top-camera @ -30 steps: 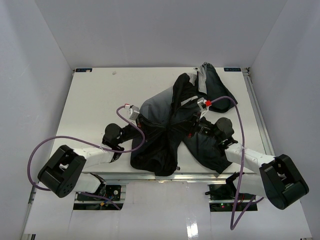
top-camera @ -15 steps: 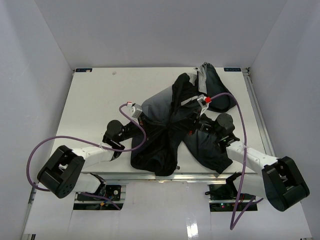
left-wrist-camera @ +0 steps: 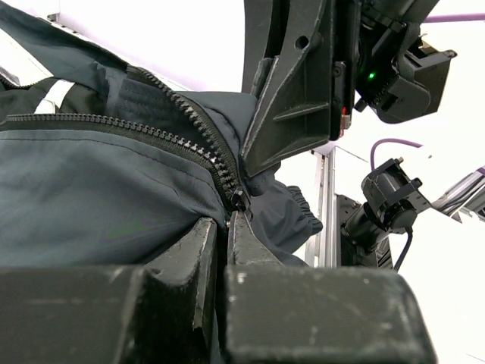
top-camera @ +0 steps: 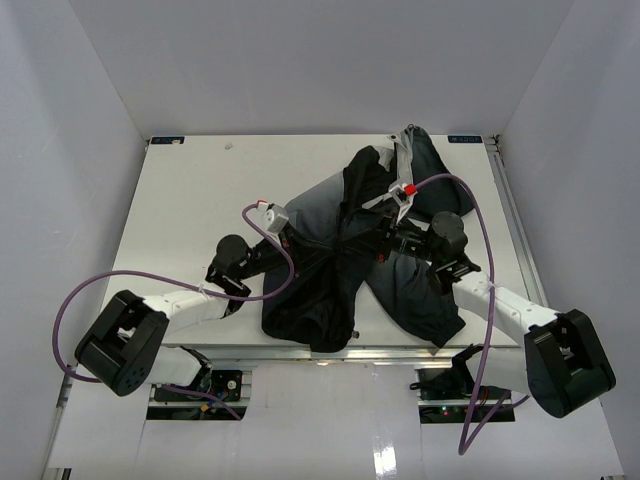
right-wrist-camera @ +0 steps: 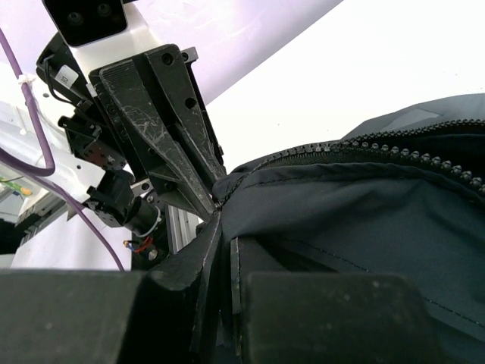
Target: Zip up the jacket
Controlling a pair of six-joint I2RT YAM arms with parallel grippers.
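Jacket (top-camera: 318, 298) zipper (left-wrist-camera: 114, 125) slider hidden where left fingers (left-wrist-camera: 189, 250) and right fingers (right-wrist-camera: 203, 254) pinch.

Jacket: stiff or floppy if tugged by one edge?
Likely floppy: the jacket lies crumpled in folds, so it should sag from a grip. Pushed, it probably bunches, not slides. The zipper teeth look like its only stiffer line.

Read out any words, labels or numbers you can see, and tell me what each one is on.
Nothing can be read.
Two dark stickers on the table's far corners: too small to read.
White tag on the left arm's wrist: marks too blurred to read.
Jacket: no print or label showing.
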